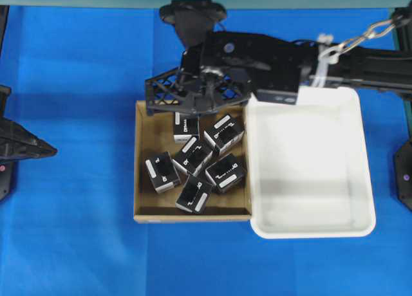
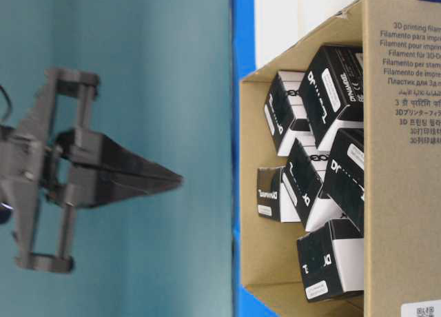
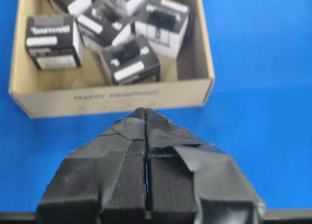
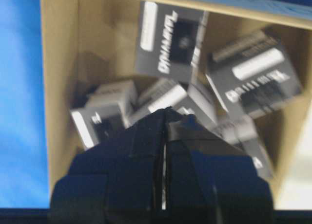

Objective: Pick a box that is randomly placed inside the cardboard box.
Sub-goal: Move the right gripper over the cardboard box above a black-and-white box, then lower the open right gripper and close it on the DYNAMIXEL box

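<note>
Nearest the right wrist camera, the right gripper (image 4: pixel 165 118) fills the lower frame, its two black taped fingers pressed together with only a hairline seam between them and nothing caught there. It hangs over the shallow brown corrugated cardboard box (image 4: pixel 57 87), tips aimed down at the jumble of small black cartons (image 1: pixel 225 172) inside. In the overhead view the same black arm reaches in from the right, across the far corner of the white plastic tray (image 1: pixel 360 228), to the far edge of the cardboard box.

Straight ahead of those tips, against the box's far side in this view, lies the box (image 4: pixel 170 43) the task most likely means: a small black cuboid carton with a white label strip and one long white printed word along its face. It rests free on the cardboard floor, near its neighbours, though whether it touches them cannot be told.

Over on the other side, the left gripper (image 3: pixel 146 118) is likewise closed and empty, parked above the blue cloth (image 3: pixel 258 63) well away from the cardboard box.

By my judgement the pick is not yet begun: all six cartons sit in the cardboard box. Opening the fingers, descending, gripping and lifting out are all left to do.
</note>
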Robot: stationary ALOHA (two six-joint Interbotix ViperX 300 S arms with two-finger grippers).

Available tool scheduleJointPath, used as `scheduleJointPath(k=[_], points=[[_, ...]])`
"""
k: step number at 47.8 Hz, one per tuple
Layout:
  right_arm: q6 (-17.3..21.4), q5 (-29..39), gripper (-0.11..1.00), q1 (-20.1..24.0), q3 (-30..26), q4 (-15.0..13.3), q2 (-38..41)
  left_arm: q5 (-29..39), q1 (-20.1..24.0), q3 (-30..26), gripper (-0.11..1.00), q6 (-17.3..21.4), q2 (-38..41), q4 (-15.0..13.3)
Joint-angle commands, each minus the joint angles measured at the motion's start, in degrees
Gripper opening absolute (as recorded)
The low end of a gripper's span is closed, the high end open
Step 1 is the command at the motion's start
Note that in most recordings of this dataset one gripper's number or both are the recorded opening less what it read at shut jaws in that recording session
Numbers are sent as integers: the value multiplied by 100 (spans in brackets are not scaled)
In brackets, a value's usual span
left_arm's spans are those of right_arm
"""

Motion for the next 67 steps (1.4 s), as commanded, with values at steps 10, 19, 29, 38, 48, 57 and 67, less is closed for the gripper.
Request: scheduleJointPath(k=[10,19,29,38,48,57,67], points=[[-176,-519,15,9,211,-44,18,9,0,-70,-7,18,18,18],[-105,-563,52,0,422,-18,9,35,-44,-70,-7,9,9,18],[123,-642,99,-114,536,-18,79,62,-62,-62,-7,18,26,18],[176,-835,99,-141,536,-18,167,141,-79,-53,-7,9,18,18],[413,-932,99,-123,571,-26,343,176,-88,-62,-7,9,9,18],[519,-1239,99,-88,580,-44,545,185,-88,-62,-7,9,9,18],[545,-1257,99,-132,686,-105,686,176,-88,-53,-7,9,18,18]])
